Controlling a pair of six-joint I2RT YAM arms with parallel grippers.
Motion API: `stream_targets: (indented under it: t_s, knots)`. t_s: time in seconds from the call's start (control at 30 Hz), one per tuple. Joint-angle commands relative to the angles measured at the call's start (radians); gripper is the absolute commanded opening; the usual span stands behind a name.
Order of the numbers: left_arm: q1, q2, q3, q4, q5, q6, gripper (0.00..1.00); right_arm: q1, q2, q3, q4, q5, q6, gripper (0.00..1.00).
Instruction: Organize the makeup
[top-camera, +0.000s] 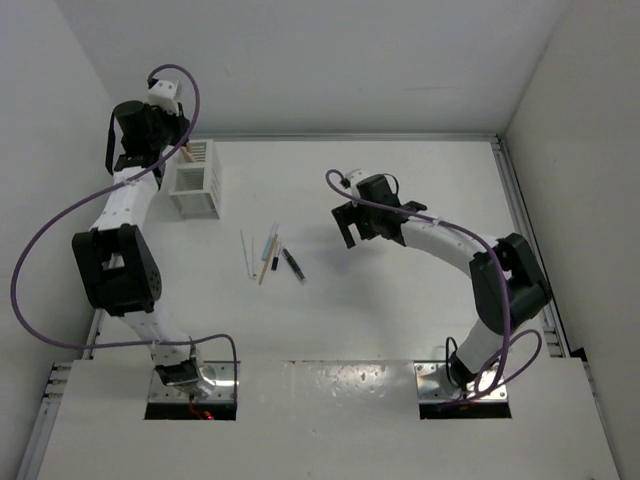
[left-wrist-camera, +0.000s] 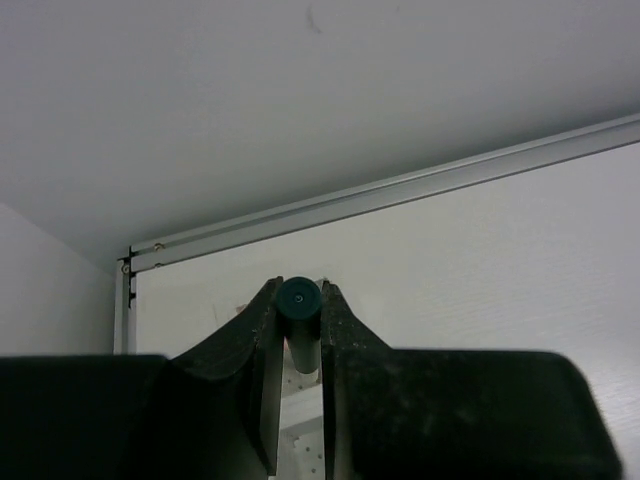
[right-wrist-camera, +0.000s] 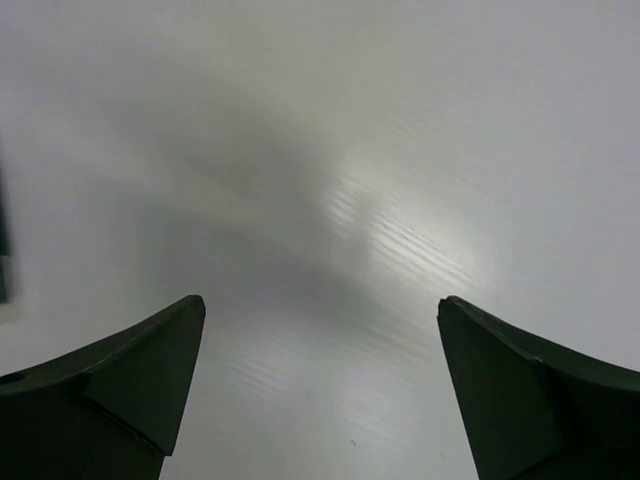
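Observation:
Several makeup sticks lie loose mid-table: two slim white ones (top-camera: 247, 255), a tan wooden one (top-camera: 265, 270) and two black ones (top-camera: 292, 264). My left gripper (top-camera: 172, 147) hangs over the back end of the white slatted holder (top-camera: 196, 180). It is shut on a black stick (left-wrist-camera: 298, 300), held upright and seen end-on between the fingers (left-wrist-camera: 298, 290), with the holder (left-wrist-camera: 300, 400) right below it. A tan tip (top-camera: 187, 153) shows at the holder's back edge. My right gripper (top-camera: 352, 232) is open and empty (right-wrist-camera: 320, 310) above bare table, right of the sticks.
A metal rail (left-wrist-camera: 400, 190) runs along the table's back edge, with white walls behind and at both sides. A dark object (right-wrist-camera: 3, 250) shows at the left edge of the right wrist view.

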Motion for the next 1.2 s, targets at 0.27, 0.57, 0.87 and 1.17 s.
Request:
stream_targets:
  t_s: [0.27, 0.57, 0.87, 1.17]
  knots:
    - [0.018, 0.239, 0.164, 0.126, -0.014, 0.041, 0.00, -0.115, -0.074, -0.133, -0.186, 0.205, 0.022, 1.00]
    - [0.027, 0.227, 0.162, 0.000, 0.051, 0.030, 0.82, -0.115, -0.100, -0.132, -0.239, 0.242, 0.036, 1.00]
    - [-0.068, -0.074, 0.057, -0.293, 0.123, 0.321, 0.83, -0.133, -0.169, -0.175, -0.235, 0.222, 0.045, 1.00]
    - [-0.408, -0.151, -0.081, -1.158, 0.361, 1.322, 0.65, -0.127, -0.273, -0.293, -0.192, -0.001, -0.030, 1.00]
